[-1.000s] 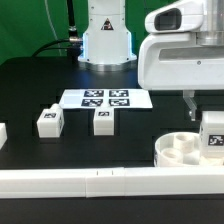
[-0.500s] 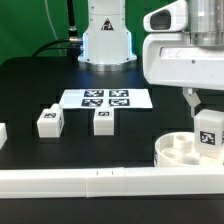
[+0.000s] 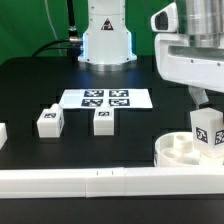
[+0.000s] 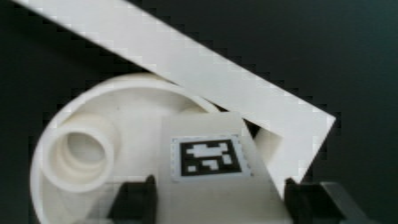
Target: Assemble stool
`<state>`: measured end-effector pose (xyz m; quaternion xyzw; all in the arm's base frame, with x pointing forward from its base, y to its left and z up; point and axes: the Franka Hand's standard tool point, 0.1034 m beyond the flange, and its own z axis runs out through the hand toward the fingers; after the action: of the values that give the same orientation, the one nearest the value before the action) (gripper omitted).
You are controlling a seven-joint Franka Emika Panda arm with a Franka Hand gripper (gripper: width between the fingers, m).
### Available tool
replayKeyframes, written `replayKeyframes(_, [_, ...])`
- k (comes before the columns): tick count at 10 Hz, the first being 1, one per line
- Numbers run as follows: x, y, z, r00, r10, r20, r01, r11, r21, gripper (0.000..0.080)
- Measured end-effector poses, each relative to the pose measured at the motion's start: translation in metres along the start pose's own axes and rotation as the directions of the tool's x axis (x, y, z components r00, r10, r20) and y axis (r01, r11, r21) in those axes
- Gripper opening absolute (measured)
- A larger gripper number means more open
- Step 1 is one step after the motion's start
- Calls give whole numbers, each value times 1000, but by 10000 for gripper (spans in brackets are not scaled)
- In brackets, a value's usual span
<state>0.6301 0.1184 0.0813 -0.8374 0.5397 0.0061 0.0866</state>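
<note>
At the exterior view's right, over the disc: tool [image 4: 226,198], closed on one leg [image 3: 207,128]. Fingers [image 4: 134,200] press on two opposite sides of it, and its tag faces both cameras.

- Leg: upright, lower end at the disc's [image 3: 183,150] near-right part. Cannot tell whether it touches the disc or sits in a socket.
- Disc: white, round, thick. Lies flat on the tabletop [image 3: 30,85] just behind the rail [image 3: 90,180]. A round socket shows in the wrist view, beside the held leg.
- Second leg [image 3: 48,121]: lying on the tabletop towards the exterior view's left, tag on top, well apart from the disc.
- Third leg [image 3: 103,120]: lying near the second, just in front of the marker board, tag on top.
- Marker board [image 3: 105,98]: flat, mid-tabletop, in front of the arm's base [image 3: 105,40].
- Rail: long, white, lying along the near edge of the tabletop.
- White piece [image 3: 3,132]: cut off by the exterior view's left edge; kind cannot be told.
</note>
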Motion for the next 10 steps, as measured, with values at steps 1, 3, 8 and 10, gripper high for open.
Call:
replayKeyframes(1, [0, 0, 0, 998, 68, 2, -68, 998, 6, 340])
replayKeyframes(3, [1, -1, 1, 953, 301, 35, -302, 953, 33, 340])
replayKeyframes(8, [0, -5, 1, 717, 688, 109, -694, 720, 20, 340])
replayKeyframes(10, [1, -5, 0, 661, 741, 122, -747, 665, 9, 340])
